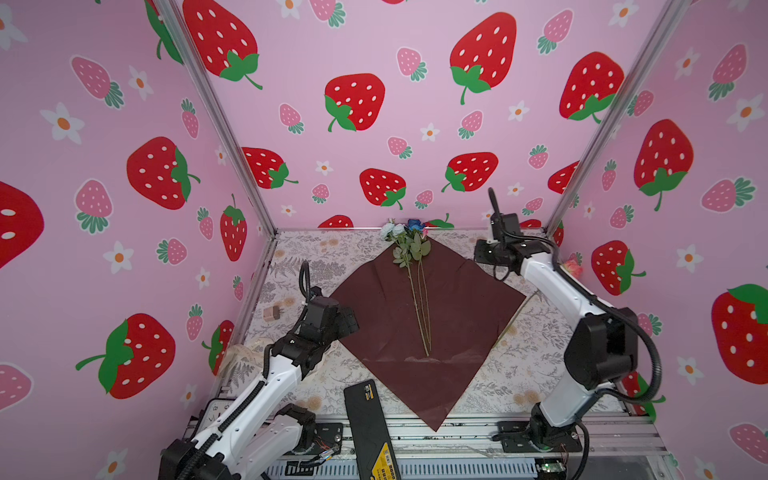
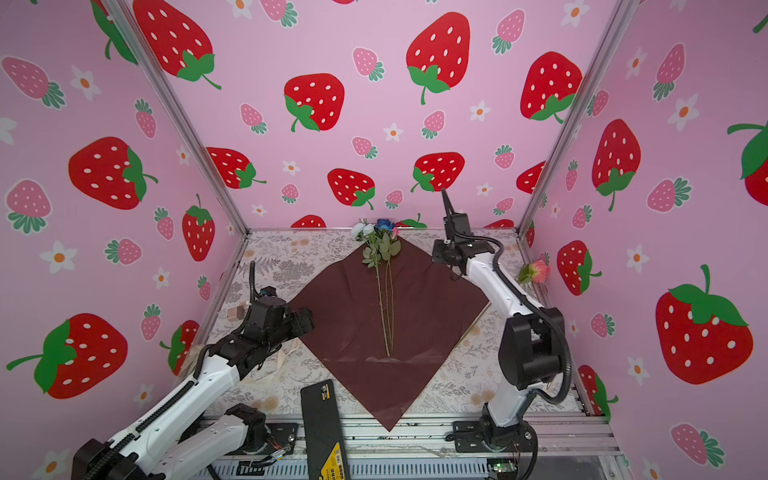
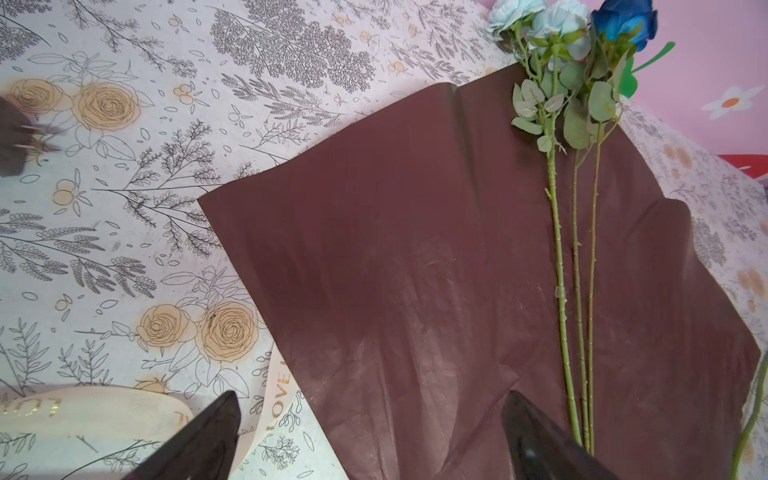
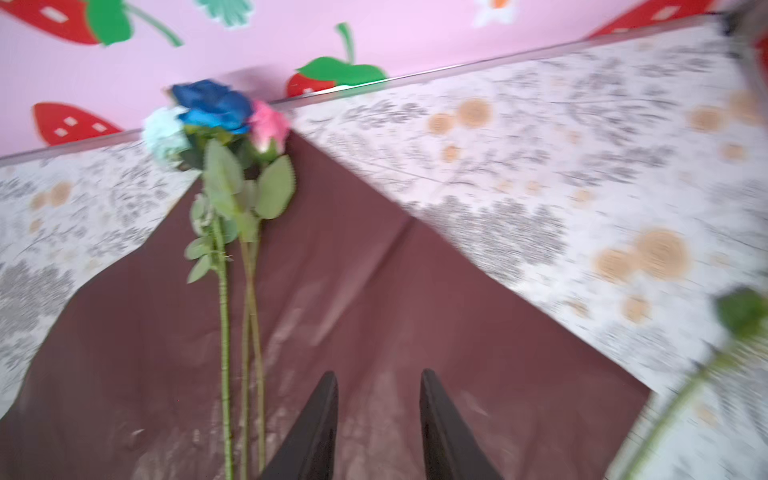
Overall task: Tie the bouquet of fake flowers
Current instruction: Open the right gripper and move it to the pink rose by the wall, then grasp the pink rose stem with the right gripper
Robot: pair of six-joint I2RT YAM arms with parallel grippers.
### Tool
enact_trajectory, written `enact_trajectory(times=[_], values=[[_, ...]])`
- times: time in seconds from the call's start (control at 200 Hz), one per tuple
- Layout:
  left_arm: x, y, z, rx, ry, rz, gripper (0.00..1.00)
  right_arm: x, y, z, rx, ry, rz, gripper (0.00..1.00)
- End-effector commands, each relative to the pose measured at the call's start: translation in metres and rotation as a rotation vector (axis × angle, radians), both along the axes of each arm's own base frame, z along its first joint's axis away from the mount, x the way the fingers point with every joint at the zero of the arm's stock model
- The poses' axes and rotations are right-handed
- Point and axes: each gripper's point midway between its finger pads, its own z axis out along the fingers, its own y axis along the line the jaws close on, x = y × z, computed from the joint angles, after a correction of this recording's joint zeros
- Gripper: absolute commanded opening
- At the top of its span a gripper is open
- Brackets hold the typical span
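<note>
— Three thin stems; how will they handle?

— Light and springy, I'd judge: stalks that roll, soft blooms that crush easily. Starting at the left of a top view, the cream ribbon (image 3: 95, 409) lies beside the paper's left edge. The left gripper (image 1: 351, 322) hovers at the paper's left corner, jaws spread wide and empty.

— And the paper?

— The dark red wrapping paper (image 1: 457, 299) lies flat as a diamond mid-frame on the surface (image 1: 540, 353). It looks thin and glossy, so probably slippery and quick to crease. The bouquet of fake flowers (image 1: 409, 249) lies along its middle, stems close together.

— Pointing where?

— Its long axis runs up the frame, with cut ends at lower centre and blooms at the paper's top corner by the back wall. I'd take the bare stems below the leaves.

— Right side?

— The right gripper (image 4: 379, 374) hangs over the paper's upper right part, jaws parted, nothing between them. A lone pink flower (image 2: 538, 271) lies well apart at the right edge.
</note>
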Motion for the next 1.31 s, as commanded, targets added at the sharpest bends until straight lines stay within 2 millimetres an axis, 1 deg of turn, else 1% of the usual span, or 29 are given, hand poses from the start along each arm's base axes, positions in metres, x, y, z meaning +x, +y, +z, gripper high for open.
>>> enact_trajectory(times=[0.0,0.005,0.01,0.02,0.03,0.06,0.065,0.075,0.08,0.09,0.11,0.14,0.22,0.315,0.465,0.595,0.81,0.96,1.301], values=[[0.0,0.009,0.011,0.013,-0.033,0.036,0.99,-0.031,-0.068,-0.012,-0.059,0.062,-0.181,0.41],[0.0,0.009,0.011,0.014,-0.033,0.037,0.99,-0.034,-0.074,-0.012,-0.063,0.066,-0.194,0.41],[0.0,0.009,0.011,0.014,-0.034,0.037,0.99,-0.034,-0.074,-0.012,-0.063,0.066,-0.194,0.41],[0.0,0.009,0.011,0.015,-0.034,0.038,0.99,-0.038,-0.082,-0.013,-0.067,0.069,-0.214,0.42],[0.0,0.01,0.011,0.015,-0.035,0.039,0.99,-0.039,-0.085,-0.013,-0.069,0.072,-0.22,0.42],[-0.001,0.01,0.011,0.015,-0.037,0.039,0.99,-0.047,-0.103,-0.016,-0.076,0.082,-0.26,0.44],[-0.001,0.01,0.011,0.015,-0.038,0.039,0.99,-0.047,-0.103,-0.016,-0.076,0.082,-0.26,0.44],[-0.001,0.01,0.011,0.015,-0.038,0.039,0.99,-0.05,-0.111,-0.017,-0.078,0.083,-0.279,0.45],[-0.001,0.01,0.01,0.015,-0.037,0.04,0.99,-0.05,-0.111,-0.017,-0.078,0.083,-0.279,0.45],[-0.001,0.01,0.011,0.015,-0.039,0.041,0.99,-0.054,-0.118,-0.019,-0.08,0.09,-0.297,0.46],[-0.001,0.011,0.01,0.016,-0.037,0.042,0.99,-0.057,-0.124,-0.021,-0.079,0.095,-0.312,0.47],[-0.001,0.01,0.009,0.017,-0.038,0.041,0.99,-0.063,-0.139,-0.026,-0.076,0.107,-0.346,0.49],[0.0,0.011,0.008,0.019,-0.038,0.043,0.99,-0.072,-0.162,-0.041,-0.054,0.13,-0.393,0.51],[0.002,0.01,0.007,0.025,-0.034,0.038,0.99,-0.072,-0.177,-0.06,-0.02,0.16,-0.413,0.51],[0.005,0.009,0.003,0.031,-0.018,0.037,0.99,-0.06,-0.187,-0.089,-0.012,0.213,-0.423,0.5],[0.005,0.008,0.0,0.029,-0.008,0.039,0.99,-0.045,-0.188,-0.113,0.0,0.248,-0.419,0.48],[0.007,0.009,0.0,0.037,-0.004,0.042,0.99,-0.022,-0.19,-0.144,0.019,0.285,-0.423,0.45],[0.007,0.009,0.002,0.03,-0.008,0.045,0.99,-0.008,-0.192,-0.158,0.019,0.296,-0.416,0.43],[0.011,0.007,0.003,0.033,-0.002,0.04,0.99,0.019,-0.201,-0.174,-0.003,0.299,-0.428,0.4]])
